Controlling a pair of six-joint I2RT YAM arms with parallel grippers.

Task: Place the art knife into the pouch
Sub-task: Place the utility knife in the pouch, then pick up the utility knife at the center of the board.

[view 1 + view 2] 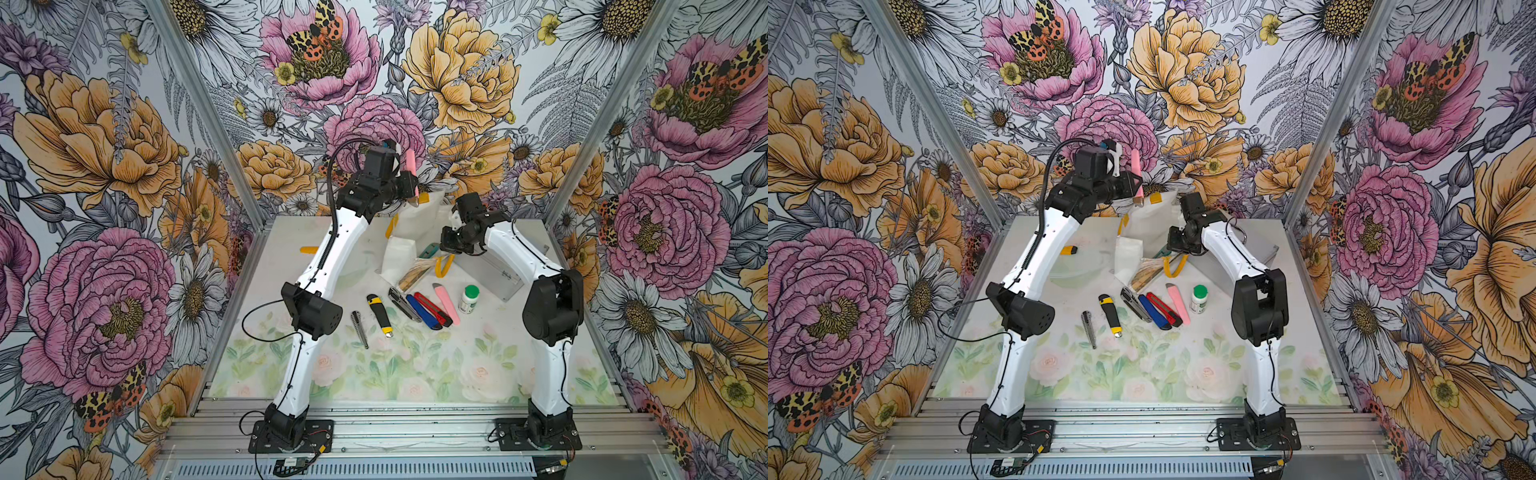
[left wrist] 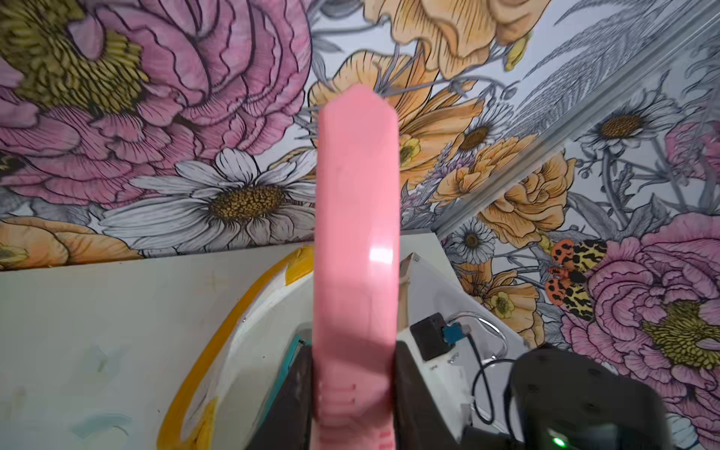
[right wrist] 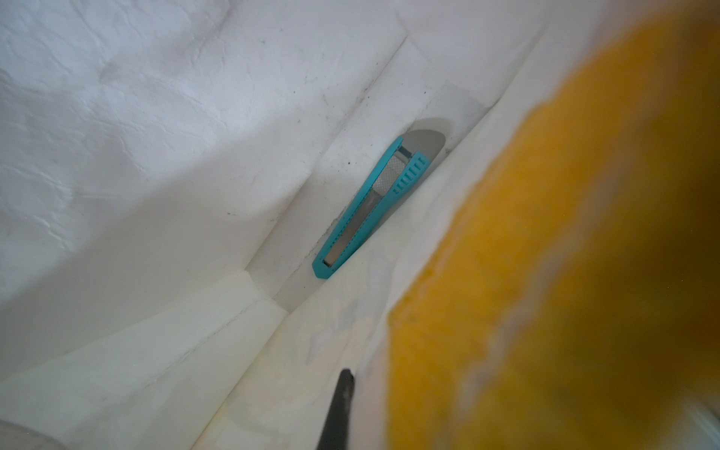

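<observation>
While the left gripper (image 1: 409,187) clamps a pink knife (image 1: 411,165) upright above the pouch (image 1: 419,218), the right gripper (image 1: 456,221) pinches the pouch's rim, jaws closed.

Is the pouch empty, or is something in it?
Not empty: the right wrist view shows a teal knife lying inside the white-lined pouch.

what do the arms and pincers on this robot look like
Both arms have white curved link shells with black joint housings and black base plates. The left arm carries a black ribbed cable conduit; the right arm shows thin black wires. The left pincer has dark fingers.
</observation>
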